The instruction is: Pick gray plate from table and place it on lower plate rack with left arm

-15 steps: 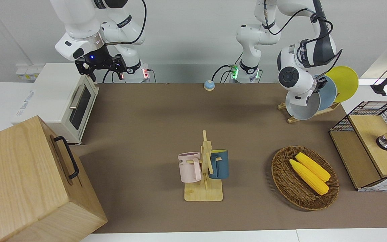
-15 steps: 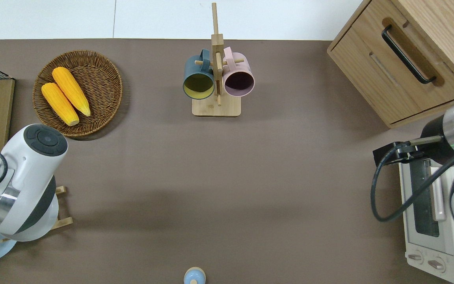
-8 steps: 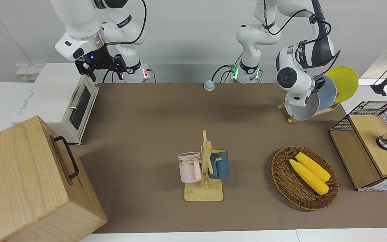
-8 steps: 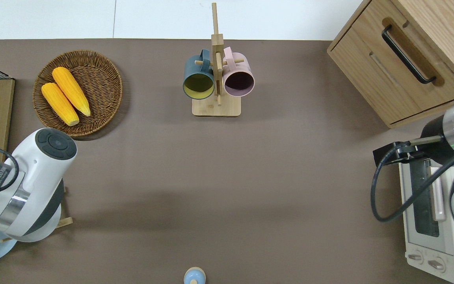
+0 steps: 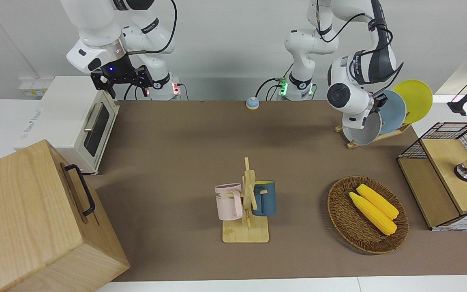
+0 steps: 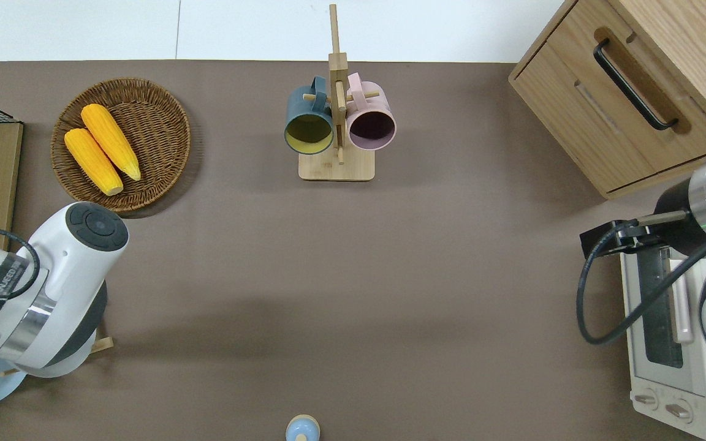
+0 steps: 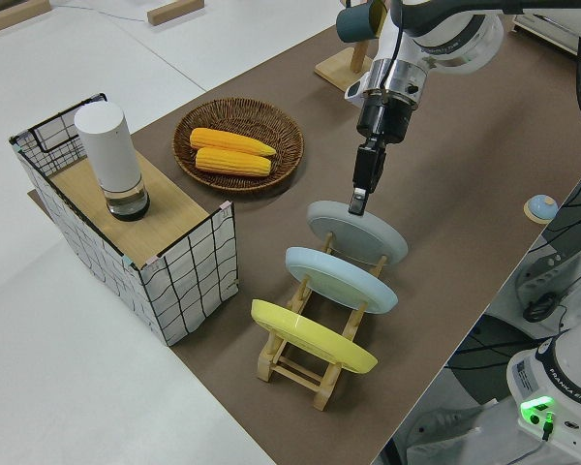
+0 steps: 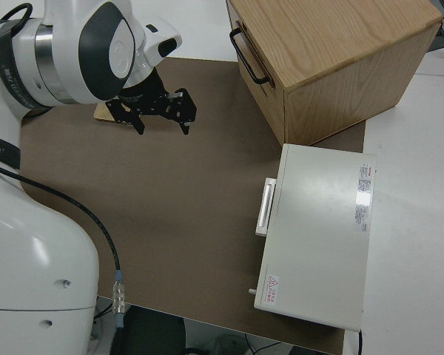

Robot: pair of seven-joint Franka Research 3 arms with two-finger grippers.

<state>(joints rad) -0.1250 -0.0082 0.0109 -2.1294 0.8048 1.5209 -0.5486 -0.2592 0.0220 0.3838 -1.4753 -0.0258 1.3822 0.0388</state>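
Gray plate (image 7: 356,231) is sitting slanted in the lower plate rack (image 7: 315,360) at center frame in the left side view, in the slot beside the light blue plate (image 7: 341,279), with the yellow plate (image 7: 312,335) lower down. Left gripper (image 7: 358,201) is touching its rim; I cannot tell whether the jaws are pinching. Right gripper (image 8: 161,112), parked, is showing spread jaws.

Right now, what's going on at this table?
The left gripper is at the upper rim of the gray plate, which stands in the plate rack at the left arm's end of the table, in the slot farthest from the robots. A blue plate and a yellow plate fill the slots nearer to the robots. The right arm is parked.
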